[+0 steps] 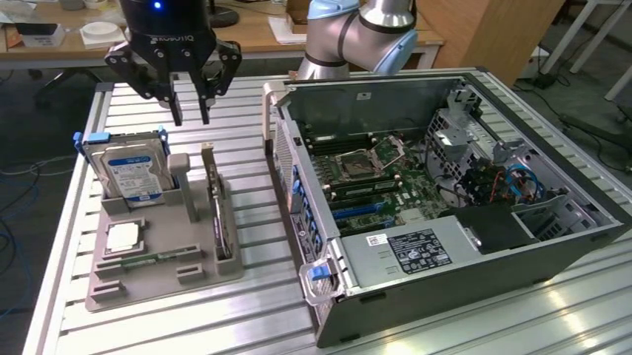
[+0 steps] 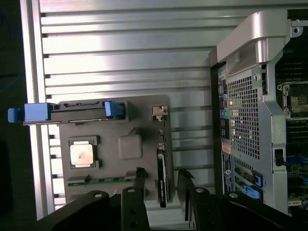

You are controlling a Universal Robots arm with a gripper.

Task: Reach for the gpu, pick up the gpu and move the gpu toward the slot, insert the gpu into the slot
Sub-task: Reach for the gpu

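The gpu (image 1: 219,216) stands edge-on in a groove of the grey holder (image 1: 163,279), its metal bracket end pointing up. My gripper (image 1: 191,118) hangs open above the table, higher than the card and over it, holding nothing. Looking down from the wrist, the gpu (image 2: 162,179) is a thin dark blade lying between the two fingers (image 2: 139,185), and my gripper (image 2: 161,172) is well above it. The slot (image 1: 357,212) is a blue strip on the green motherboard inside the open computer case (image 1: 445,248).
On the holder, a silver hard drive with a blue label (image 1: 129,174) stands beside the card, with a square processor (image 1: 123,235) and a green memory stick (image 1: 148,260) nearby. The case's rear panel (image 2: 243,125) rises close to the holder. A slatted metal table (image 1: 247,318) lies beneath.
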